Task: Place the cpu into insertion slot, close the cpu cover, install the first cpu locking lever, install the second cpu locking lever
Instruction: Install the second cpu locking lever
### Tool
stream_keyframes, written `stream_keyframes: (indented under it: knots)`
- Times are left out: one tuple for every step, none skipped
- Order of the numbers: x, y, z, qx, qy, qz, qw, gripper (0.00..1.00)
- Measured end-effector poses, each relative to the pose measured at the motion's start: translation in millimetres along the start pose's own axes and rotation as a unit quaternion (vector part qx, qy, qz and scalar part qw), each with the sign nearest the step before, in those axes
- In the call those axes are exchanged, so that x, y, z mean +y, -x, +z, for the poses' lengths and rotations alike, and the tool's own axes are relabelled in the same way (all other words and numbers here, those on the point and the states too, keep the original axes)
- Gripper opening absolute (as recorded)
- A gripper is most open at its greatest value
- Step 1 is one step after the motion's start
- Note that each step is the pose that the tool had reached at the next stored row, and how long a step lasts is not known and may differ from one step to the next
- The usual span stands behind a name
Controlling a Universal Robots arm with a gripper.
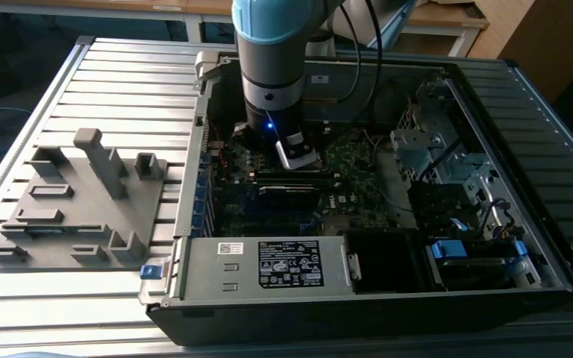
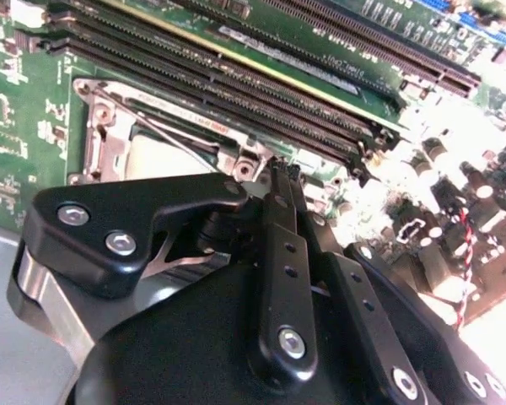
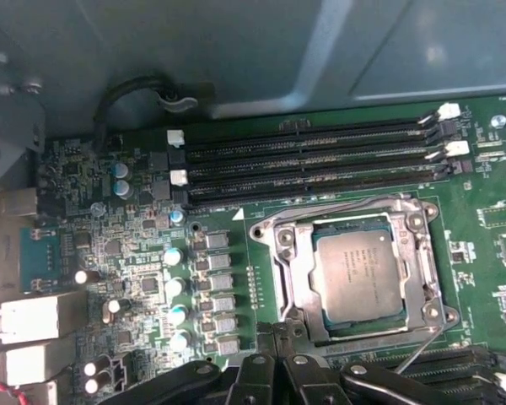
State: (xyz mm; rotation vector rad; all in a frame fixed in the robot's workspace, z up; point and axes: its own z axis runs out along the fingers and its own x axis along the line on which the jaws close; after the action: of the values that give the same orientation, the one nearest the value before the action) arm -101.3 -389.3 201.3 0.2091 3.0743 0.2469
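Exterior view: the arm (image 1: 271,67) reaches down into an open computer case (image 1: 366,291) lying on a slatted desk (image 1: 117,82); the tool (image 1: 297,153) hangs just above the green motherboard (image 1: 351,160), near the middle of the case; a grey fixture block (image 1: 77,205) sits on the desk at about 9 o'clock from the case, well apart from the tool.

First wrist view: the cpu (image 3: 358,274) lies flat in the insertion slot (image 3: 354,270), dull silver top up, its edges square with the socket frame and not tilted; the chip is close to square, so no long axis can be told; the cpu cover (image 3: 297,278) is down around it, a silvery frame with the chip showing through its cut-out centre; a thin wire locking lever (image 3: 417,350) slants away from the socket at about 5 o'clock; long black memory slots (image 3: 312,160) run at 12 o'clock from the socket, their long axis parallel to its near edge; the tool (image 3: 274,333) has its black fingertips pressed close together, narrow, just off the socket's lower-left corner, with nothing seen between them.

Second wrist view: the narrow fingertips (image 2: 280,181) point at the socket's metal frame (image 2: 105,126).
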Motion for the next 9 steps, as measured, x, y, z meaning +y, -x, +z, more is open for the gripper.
stream_keyframes:
  knots:
    - [0.5, 0.1, -2.8, 0.0, 0.0, 0.0, 1.0, 0.1]
    - [1.0, 0.3, -6.2, -0.0001, 0.0001, 0.0, 1.0, 0.1]
    - [1.6, 0.4, -9.6, 0.0, 0.0001, 0.0, 1.0, 0.1]
    - [2.2, 0.5, -13.4, 0.0, 0.0, 0.0, 1.0, 0.1]
    - [2.8, 0.7, -17.1, 0.0, 0.0, 0.0, 1.0, 0.1]
    - [3.4, 0.8, -20.8, 0.0, 0.0, 0.0, 1.0, 0.1]
    - [4.0, 1.0, -24.2, 0.0, 0.0001, 0.0, 1.0, 0.1]
    - [4.6, 1.1, -27.8, 0.0, 0.0001, 0.0, 1.0, 0.1]
    - [5.2, 1.2, -31.3, 0.0, 0.0, 0.0, 1.0, 0.1]
